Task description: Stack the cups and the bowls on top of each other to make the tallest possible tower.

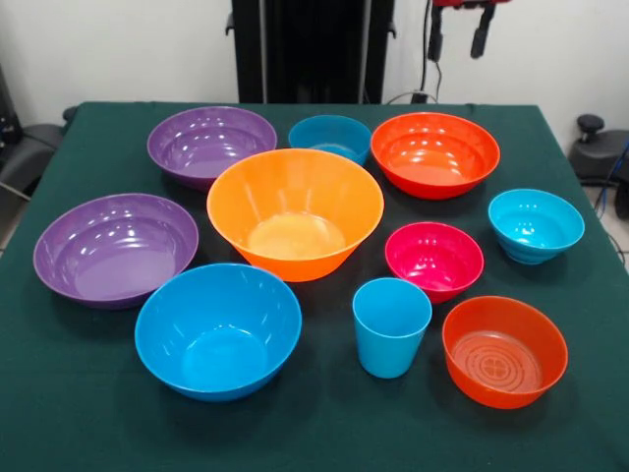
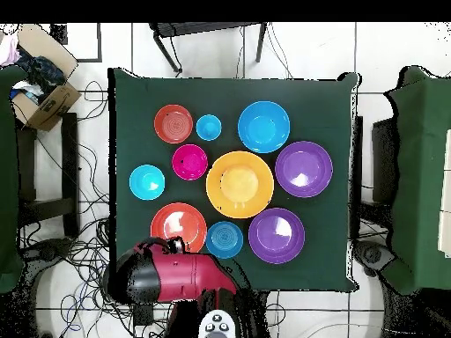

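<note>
Fingers [image 1: 459, 39] hang spread and empty at the worktop's [image 1: 79, 413] far edge; we see the cup [image 1: 391, 326] and bowls set apart, the orange bowl [image 1: 295, 211] central as likely base.

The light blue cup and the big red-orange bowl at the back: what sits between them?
The small magenta bowl sits between the cup and the red-orange bowl. The front view shows it best, and the overhead view agrees.

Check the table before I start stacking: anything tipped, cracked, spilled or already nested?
Nothing stands out. All nine bowls, from the orange bowl outward, and the light blue cup sit upright, separate and empty on the green table. No stacking has begun.
</note>
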